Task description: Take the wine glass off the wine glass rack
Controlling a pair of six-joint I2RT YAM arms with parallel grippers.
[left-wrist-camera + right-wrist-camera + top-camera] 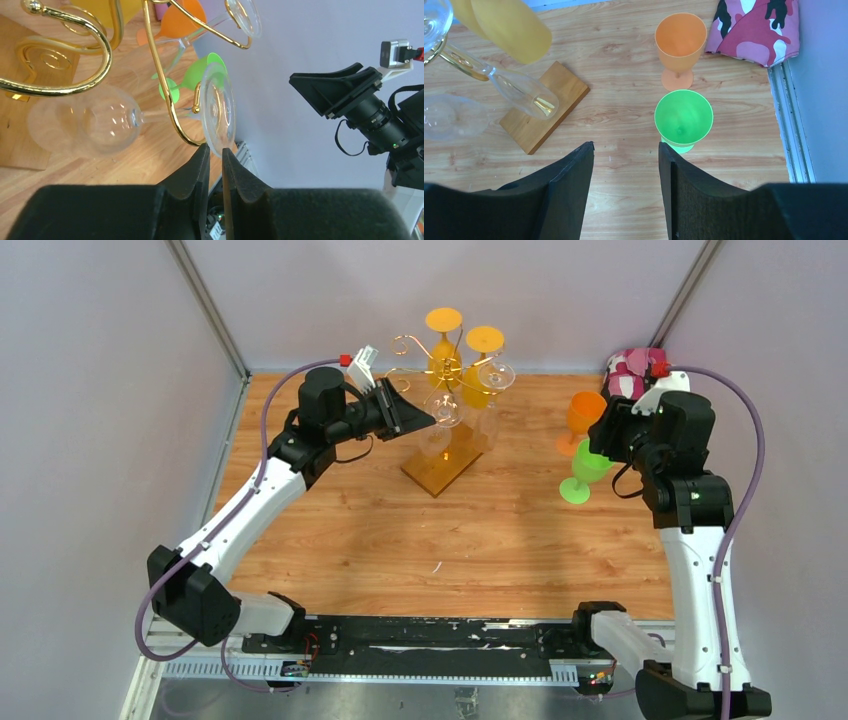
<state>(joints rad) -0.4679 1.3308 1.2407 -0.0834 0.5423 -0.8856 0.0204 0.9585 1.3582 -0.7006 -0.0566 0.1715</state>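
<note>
The wine glass rack (107,60) stands toward the back of the bench (400,540), about midway across, on its flat wooden base (561,87). Several glasses hang upside down from its gold wire arms.

**Task item.** The clear wine glass (107,122) hangs on the side of the rack facing the left arm. Its stem runs through a gold hook and its round foot (220,107) rests against that hook.

**Left end effector** (215,156). It is positioned at the foot of the clear glass. The fingers (200,170) are drawn close together with only a narrow gap, and the lower rim of the foot sits in that gap. I cannot tell whether the pads are pressing on the glass.

**Obstructions.**
- The hook wire curves round the stem just beside the fingertips.
- A thicker gold curl passes directly above the bowl.
- A second clear glass (495,373) hangs on a neighbouring arm.
- Two yellow glasses (443,320) hang behind it.

**Right end effector** (626,146). Its fingers are about half open and grip nothing. It hovers over a green cup (683,117), well apart from the rack.

**Surroundings.** An orange cup (680,42) stands just beyond the green one. A pink camouflage cloth (756,30) lies in the far right corner.
</note>
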